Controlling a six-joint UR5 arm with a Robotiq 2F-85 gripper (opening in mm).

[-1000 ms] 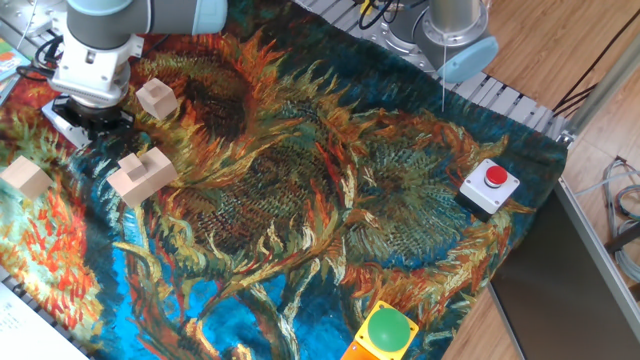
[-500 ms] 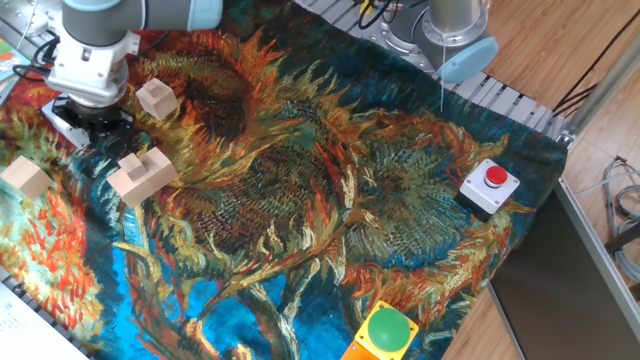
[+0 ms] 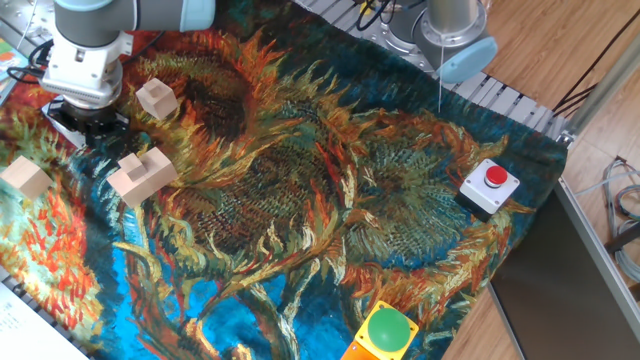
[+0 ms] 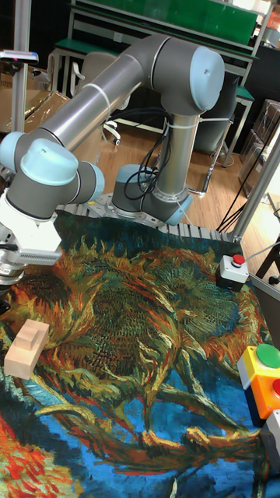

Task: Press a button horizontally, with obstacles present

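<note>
My gripper (image 3: 92,126) is low over the cloth at the far left, under the grey wrist; its fingertips are hidden. A white and grey box corner (image 3: 58,116) peeks out just left of it; no green button shows on it, so any button there is hidden. The obstacles are bare-wood blocks: a small cube (image 3: 157,98) just right of the gripper, a notched block (image 3: 143,175) (image 4: 26,346) in front of it, and another cube (image 3: 27,177) at the left edge. In the tall fixed view the gripper (image 4: 3,289) is cut off by the left edge.
A red button on a white box (image 3: 490,187) (image 4: 232,270) stands at the right. A big green dome on a yellow box (image 3: 385,333) (image 4: 264,362) sits at the front edge. The sunflower cloth (image 3: 300,200) covers the table; the arm's base (image 3: 450,30) is behind.
The wrist and gripper have shifted a little to the left and away across the frames. The blocks and button boxes have not moved.
</note>
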